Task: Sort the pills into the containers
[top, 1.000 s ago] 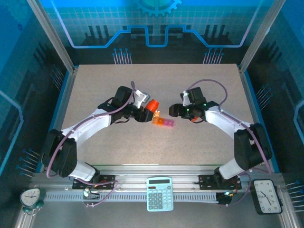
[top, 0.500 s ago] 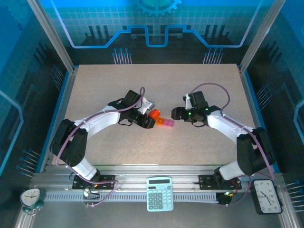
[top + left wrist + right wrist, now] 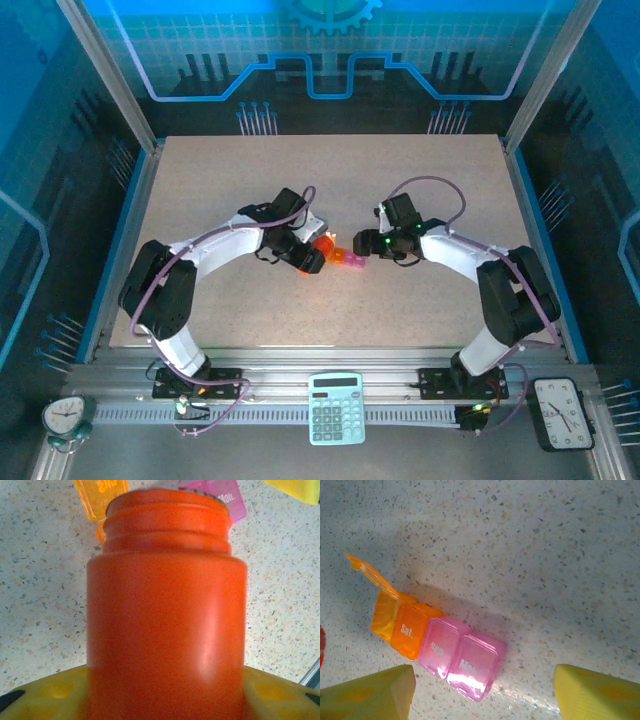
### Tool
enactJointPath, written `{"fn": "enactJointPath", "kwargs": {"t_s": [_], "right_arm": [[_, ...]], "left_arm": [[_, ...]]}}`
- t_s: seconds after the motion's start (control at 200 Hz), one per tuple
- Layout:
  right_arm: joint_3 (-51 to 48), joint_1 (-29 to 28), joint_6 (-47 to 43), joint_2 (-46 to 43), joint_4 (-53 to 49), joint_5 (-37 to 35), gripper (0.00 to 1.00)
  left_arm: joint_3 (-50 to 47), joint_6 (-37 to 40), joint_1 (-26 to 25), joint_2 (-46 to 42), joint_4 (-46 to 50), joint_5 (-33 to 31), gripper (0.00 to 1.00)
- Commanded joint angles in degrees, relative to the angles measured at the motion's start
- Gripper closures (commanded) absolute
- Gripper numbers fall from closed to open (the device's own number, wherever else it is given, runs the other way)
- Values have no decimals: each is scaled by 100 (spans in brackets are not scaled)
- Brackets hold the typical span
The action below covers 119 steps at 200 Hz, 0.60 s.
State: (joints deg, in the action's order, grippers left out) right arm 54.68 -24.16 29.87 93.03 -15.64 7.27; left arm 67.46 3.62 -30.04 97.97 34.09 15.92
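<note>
The left hand is clamped on the orange bottle, its mouth aimed at the containers, likely for pouring; they lie on the table, one lid up; the right hand hovers above, fingers apart.

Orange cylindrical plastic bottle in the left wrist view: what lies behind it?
Behind the bottle lie a translucent orange compartment and a pink compartment on the speckled table. The bottle covers whatever lies between them.

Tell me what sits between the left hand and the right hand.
Top external view: the orange bottle held in the left hand, then the orange and pink containers on the table, just before the right hand.
</note>
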Motion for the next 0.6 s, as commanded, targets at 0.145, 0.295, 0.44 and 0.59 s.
{"fn": "enactJointPath", "kwargs": {"t_s": [0.145,0.295,0.44,0.59], "right_arm": [[442,-293,-274,332,-387,-455,26],[595,-408,-421,488,-554,-668,26],[665,-480,-495,625,-620,-777,26],[694,-528,-526,731,-659,-839,26]], "left_arm": [[392,236,-80,273,511,-226,93],[491,262,-81,380,626,-326,93],[574,300,-116,487,724,-386,93],[686,332,-152,581,857,-479,94]]}}
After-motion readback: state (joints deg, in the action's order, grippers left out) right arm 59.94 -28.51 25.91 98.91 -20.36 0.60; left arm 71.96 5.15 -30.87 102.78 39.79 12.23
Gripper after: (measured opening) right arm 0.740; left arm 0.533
